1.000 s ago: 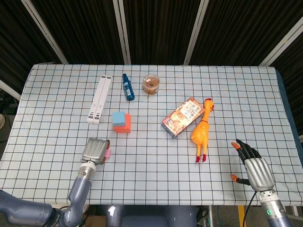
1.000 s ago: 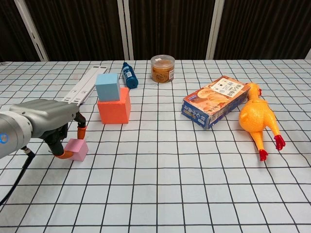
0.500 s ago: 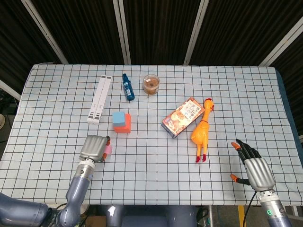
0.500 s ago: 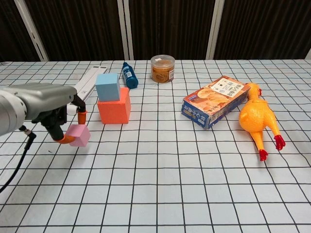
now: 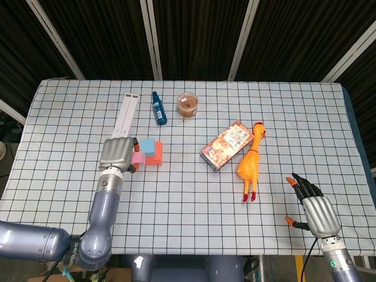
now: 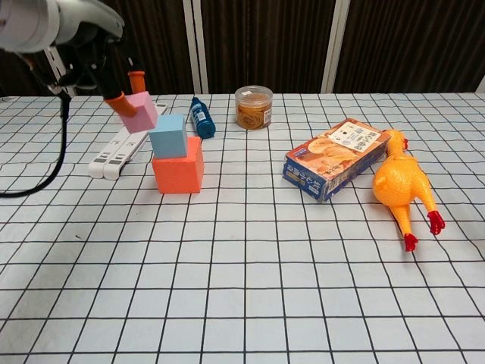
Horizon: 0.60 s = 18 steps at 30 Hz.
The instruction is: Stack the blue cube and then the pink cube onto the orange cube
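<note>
The blue cube sits on top of the orange cube left of the table's middle; both also show in the head view, blue cube on orange cube. My left hand holds the pink cube between its orange-tipped fingers, raised in the air just left of and slightly above the blue cube. In the head view most of the pink cube shows beside the left hand. My right hand rests near the table's front right corner, fingers apart, holding nothing.
A white folding stand lies left of the stack. Behind it are a dark blue bottle and a round jar. A printed box and a rubber chicken lie to the right.
My left hand has lifted the pink cube off the table and carried it up and away from me, to just beside the blue cube. The right hand has not moved.
</note>
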Tool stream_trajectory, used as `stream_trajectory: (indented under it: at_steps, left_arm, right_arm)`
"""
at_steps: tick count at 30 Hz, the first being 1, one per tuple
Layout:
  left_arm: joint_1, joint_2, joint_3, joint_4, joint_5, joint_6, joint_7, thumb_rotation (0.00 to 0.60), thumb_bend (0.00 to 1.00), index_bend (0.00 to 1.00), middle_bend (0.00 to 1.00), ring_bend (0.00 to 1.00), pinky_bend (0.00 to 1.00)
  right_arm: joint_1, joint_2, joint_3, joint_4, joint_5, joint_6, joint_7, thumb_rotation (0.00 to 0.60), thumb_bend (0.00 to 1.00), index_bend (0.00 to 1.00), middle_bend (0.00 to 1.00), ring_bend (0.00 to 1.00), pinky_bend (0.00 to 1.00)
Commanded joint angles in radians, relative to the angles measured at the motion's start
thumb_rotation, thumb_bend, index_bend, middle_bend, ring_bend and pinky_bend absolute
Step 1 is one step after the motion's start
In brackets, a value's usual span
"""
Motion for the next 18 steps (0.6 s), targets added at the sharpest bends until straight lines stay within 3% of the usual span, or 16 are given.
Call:
stream_trajectory:
  at_steps: [1, 5, 9, 18]
  left_arm:
    - [-0.1, -0.003, -0.086, 0.066, -0.115, 0.077, 0.04, 0.6, 0.35, 0.45, 1.0, 0.79, 0.78]
    - [-0.139, -0.015, -0.089, 0.11, -0.142, 0.108, 0.056, 0.6, 0.35, 0.45, 1.0, 0.79, 0.78]
    - [-0.179, -0.034, -0.053, 0.183, -0.141, 0.133, 0.087, 0.6, 0.35, 0.46, 1.0, 0.79, 0.78]
    - [-0.19, -0.063, -0.021, 0.251, -0.123, 0.072, 0.07, 0.6, 0.35, 0.46, 1.0, 0.79, 0.78]
  right_arm:
    - [-0.001, 0.001, 0.001, 0.001, 0.002, 0.001, 0.003, 0.6, 0.16, 0.12, 0.07, 0.13, 0.2]
    - [0.0, 0.002, 0.003, 0.003, 0.004, 0.001, 0.007, 0.6, 0.16, 0.12, 0.07, 0.13, 0.2]
    - [0.001, 0.001, 0.002, 0.005, 0.004, -0.002, 0.009, 0.6, 0.16, 0.12, 0.07, 0.13, 0.2]
    - [0.003, -0.005, 0.002, 0.01, 0.011, -0.01, 0.002, 0.6, 0.16, 0.12, 0.07, 0.13, 0.2]
